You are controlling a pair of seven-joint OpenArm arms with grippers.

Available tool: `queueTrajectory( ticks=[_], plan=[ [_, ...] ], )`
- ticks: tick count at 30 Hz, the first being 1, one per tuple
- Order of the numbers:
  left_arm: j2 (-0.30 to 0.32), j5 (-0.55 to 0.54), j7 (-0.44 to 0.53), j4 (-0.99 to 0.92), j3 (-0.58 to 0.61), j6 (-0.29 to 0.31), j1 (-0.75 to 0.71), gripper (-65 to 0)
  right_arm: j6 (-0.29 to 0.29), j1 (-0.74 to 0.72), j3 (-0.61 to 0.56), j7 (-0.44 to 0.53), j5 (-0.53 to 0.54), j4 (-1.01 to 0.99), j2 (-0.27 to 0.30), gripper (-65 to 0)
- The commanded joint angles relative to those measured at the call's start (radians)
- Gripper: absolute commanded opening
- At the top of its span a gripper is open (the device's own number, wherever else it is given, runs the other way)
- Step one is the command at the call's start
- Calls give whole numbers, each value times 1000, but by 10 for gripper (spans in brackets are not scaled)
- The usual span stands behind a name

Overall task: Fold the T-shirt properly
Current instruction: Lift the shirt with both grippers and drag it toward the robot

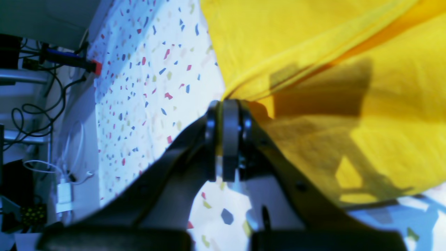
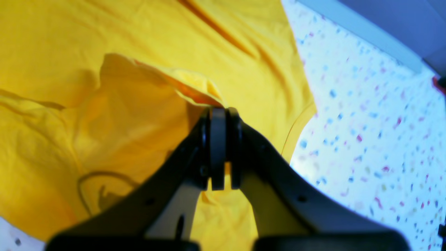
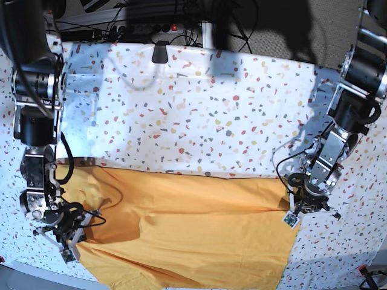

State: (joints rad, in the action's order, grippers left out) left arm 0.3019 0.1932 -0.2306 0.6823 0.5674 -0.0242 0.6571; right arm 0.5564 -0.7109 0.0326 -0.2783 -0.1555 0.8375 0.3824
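The T-shirt lies on the speckled counter; left claw and right claw each pinch its edge.

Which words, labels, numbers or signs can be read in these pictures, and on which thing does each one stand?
No text can be read in any view.
T-shirt: a thin dark curved line mark, seen in the right wrist view, with no letters.
Tablecloth: only coloured speckles, no writing.
Small tag by the left hand: checkered pattern, too small to read.
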Motion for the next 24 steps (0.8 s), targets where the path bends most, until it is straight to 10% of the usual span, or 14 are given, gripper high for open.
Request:
queueTrajectory(
  ticks=[1,24],
  plan=[
    [9,7,24,13,-8,-18,36,-650,-18,-53,6,23,-11,18,14,-650],
    [9,165,106,13,-8,-17,41,-650,-17,-88,6,8,-24,14,43,-650]
  ],
)
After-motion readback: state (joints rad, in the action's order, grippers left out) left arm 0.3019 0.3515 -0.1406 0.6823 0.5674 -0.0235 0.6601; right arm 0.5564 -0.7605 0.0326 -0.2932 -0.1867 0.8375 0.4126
